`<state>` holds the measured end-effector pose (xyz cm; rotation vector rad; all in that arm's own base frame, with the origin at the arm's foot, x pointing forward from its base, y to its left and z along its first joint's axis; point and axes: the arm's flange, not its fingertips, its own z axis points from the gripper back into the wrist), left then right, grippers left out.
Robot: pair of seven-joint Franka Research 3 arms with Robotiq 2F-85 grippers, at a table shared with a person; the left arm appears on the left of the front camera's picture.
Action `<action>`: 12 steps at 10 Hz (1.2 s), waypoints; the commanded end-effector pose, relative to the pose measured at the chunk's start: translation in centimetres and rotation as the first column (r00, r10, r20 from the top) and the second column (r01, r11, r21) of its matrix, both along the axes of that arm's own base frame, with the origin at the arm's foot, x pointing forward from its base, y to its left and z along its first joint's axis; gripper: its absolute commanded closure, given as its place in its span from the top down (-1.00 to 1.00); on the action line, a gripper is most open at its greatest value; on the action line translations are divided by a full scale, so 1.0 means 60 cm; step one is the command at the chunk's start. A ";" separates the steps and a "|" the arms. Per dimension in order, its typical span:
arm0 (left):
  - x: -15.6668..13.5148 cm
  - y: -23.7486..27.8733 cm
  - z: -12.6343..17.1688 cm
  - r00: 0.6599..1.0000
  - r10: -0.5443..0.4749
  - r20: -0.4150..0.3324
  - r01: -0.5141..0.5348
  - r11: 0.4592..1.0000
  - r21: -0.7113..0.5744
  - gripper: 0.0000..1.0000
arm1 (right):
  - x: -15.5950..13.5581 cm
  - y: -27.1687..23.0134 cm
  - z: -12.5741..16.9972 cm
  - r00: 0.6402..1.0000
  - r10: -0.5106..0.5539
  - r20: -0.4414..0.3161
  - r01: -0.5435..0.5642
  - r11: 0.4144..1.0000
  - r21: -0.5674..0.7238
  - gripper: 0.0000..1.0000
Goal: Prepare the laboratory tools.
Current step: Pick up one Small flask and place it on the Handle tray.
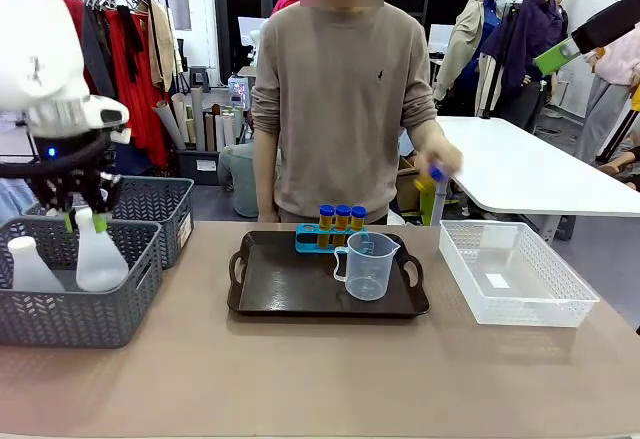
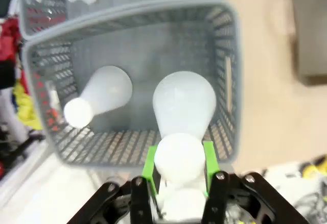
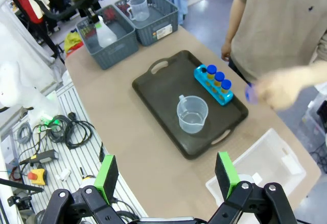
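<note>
Flask [image 2: 184, 104] neck clamped in left tool [image 2: 180, 153] (inside grey basket [image 2: 228, 71]).

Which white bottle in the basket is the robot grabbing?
The conical flask on the side nearer the black tray. The left gripper pinches its neck, while the other flask stands untouched beside it in the grey basket.

A robotics test room is indicated. A white robot arm [image 1: 40, 59] is seen at nine o'clock in the front view, over a beige table [image 1: 300, 379] where blue-capped tubes [image 1: 342, 217] are set out. Loose cables [image 3: 66, 129] and a red-buttoned box [image 3: 31, 175] are noted at eight o'clock in the right wrist view. A clothes rack [image 1: 110, 39] is recorded at ten o'clock of the front view and a white table [image 1: 540, 174] at three — shared workshop space.
</note>
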<state>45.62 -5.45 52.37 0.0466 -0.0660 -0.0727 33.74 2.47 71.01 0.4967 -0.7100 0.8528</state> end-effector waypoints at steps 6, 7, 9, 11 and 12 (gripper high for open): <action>-0.010 -0.093 0.388 0.913 -0.406 0.025 0.403 0.912 0.076 -1.00 | 0.001 0.002 0.002 1.000 0.012 0.008 -0.012 1.000 0.018 1.00; -0.013 -0.103 0.433 0.888 -0.457 0.046 0.454 0.888 0.074 -1.00 | 0.001 0.002 0.002 1.000 0.012 0.008 -0.012 1.000 0.018 1.00; -0.020 -0.129 0.501 0.819 -0.568 0.080 0.566 0.823 0.043 -1.00 | 0.001 0.002 0.002 1.000 0.012 0.008 -0.012 1.000 0.018 1.00; -0.029 -0.137 0.544 0.788 -0.602 0.128 0.606 0.795 0.010 -1.00 | 0.001 0.002 0.002 1.000 0.012 0.008 -0.012 1.000 0.018 1.00; -0.034 -0.138 0.554 0.778 -0.612 0.143 0.618 0.786 0.006 -1.00 | 0.001 0.002 0.002 1.000 0.012 0.008 -0.012 1.000 0.018 1.00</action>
